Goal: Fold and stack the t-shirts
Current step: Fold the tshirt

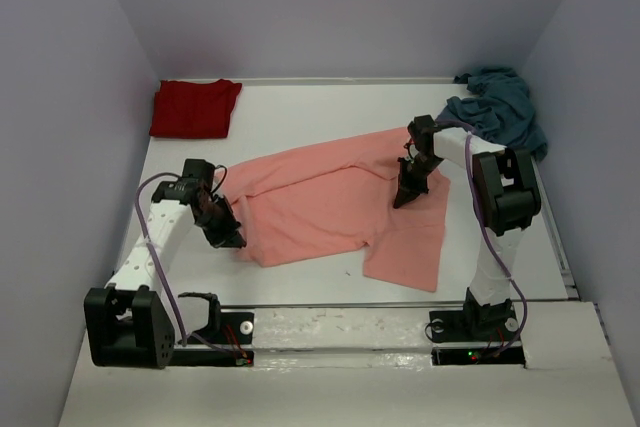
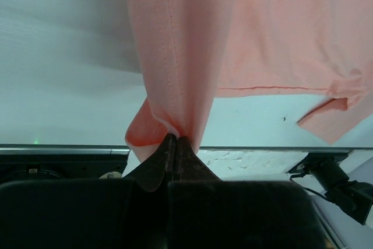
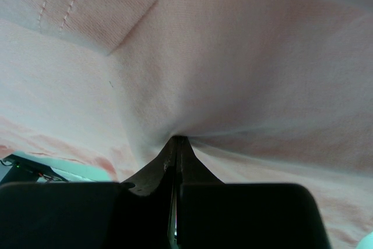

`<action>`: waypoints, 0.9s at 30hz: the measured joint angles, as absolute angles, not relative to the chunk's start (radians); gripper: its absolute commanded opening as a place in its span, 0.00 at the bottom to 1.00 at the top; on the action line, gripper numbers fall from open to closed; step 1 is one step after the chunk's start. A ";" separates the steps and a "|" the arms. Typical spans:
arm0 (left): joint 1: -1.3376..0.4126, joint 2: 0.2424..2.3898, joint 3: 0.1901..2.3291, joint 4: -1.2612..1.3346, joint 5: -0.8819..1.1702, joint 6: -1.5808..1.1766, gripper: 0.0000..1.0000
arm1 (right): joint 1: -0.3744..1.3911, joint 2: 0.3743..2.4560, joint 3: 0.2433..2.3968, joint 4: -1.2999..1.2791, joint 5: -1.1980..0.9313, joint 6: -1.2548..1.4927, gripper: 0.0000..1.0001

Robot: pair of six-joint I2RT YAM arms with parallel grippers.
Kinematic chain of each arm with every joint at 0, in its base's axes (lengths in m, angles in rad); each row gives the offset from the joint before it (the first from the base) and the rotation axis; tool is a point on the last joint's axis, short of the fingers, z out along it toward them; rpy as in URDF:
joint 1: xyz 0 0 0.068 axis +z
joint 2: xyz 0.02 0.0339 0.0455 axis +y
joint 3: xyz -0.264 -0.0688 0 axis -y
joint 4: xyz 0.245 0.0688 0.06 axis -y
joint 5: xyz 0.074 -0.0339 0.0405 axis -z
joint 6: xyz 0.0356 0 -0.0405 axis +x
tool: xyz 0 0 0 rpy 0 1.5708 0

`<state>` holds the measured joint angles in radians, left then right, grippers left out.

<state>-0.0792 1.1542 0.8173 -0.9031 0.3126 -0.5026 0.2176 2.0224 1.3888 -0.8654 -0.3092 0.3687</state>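
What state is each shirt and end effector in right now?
salmon-pink t-shirt: spread mid-table, partly folded, pinched at two spots
dark red t-shirt: folded, lying flat in the far left corner
teal-blue t-shirt: crumpled heap in the far right corner
left end effector: shut on the salmon-pink t-shirt's edge
right end effector: shut on the salmon-pink t-shirt

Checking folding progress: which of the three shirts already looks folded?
The dark red shirt at the far left: it lies as a neat rectangle, while the teal shirt is crumpled and the salmon-pink shirt is only partly folded.
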 measured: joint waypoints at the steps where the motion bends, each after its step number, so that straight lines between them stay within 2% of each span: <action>1: -0.076 1.133 0.817 -0.912 0.307 -0.527 0.00 | 0.218 2.022 1.389 -0.865 -0.309 0.369 0.00; 13: 0.011 1.139 0.817 -0.969 0.207 -0.695 0.00 | 0.218 2.022 1.389 -0.865 -0.310 0.361 0.00; 27: 0.054 1.215 0.817 -0.970 0.273 -0.874 0.00 | 0.218 2.022 1.389 -0.866 -0.310 0.362 0.00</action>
